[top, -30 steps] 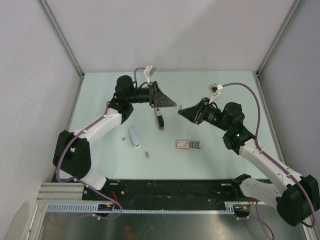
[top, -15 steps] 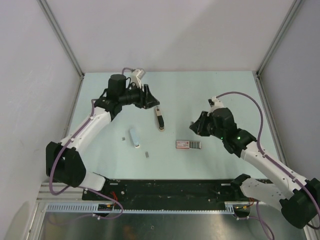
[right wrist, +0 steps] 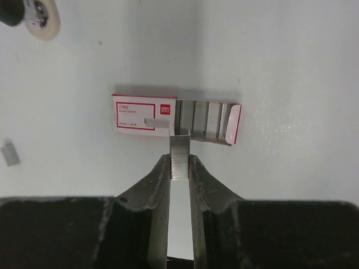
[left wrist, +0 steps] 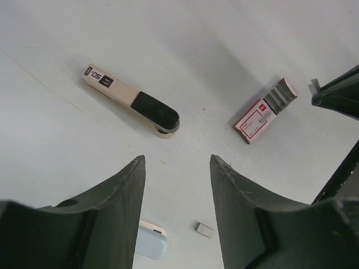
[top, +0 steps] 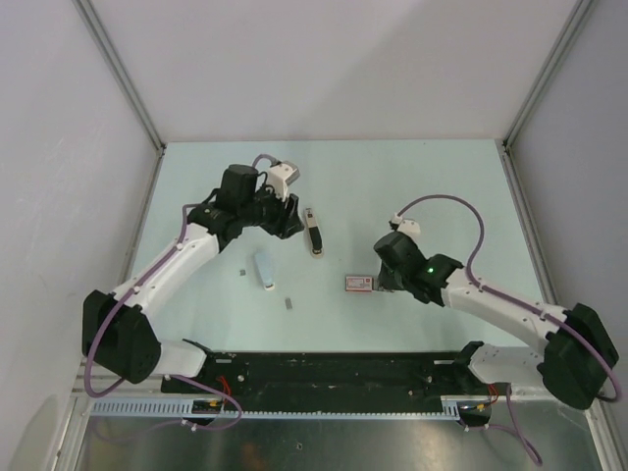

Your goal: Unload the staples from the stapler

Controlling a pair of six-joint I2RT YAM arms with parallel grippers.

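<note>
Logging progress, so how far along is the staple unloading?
Done: a staple strip is out; the stapler lies untouched. In hand: the right tool grips that strip at the open box. Left: release it, then gather the loose bit. The left tool is open.

Pale mint table (top: pixel 412 177), matte, evenly lit. Plain white walls (top: pixel 334 59) left, far, right. Aluminium posts (top: pixel 119 69) at far corners. Black base strip (top: pixel 334 369), slotted metal rail (top: pixel 324 409) along near edge.
</note>
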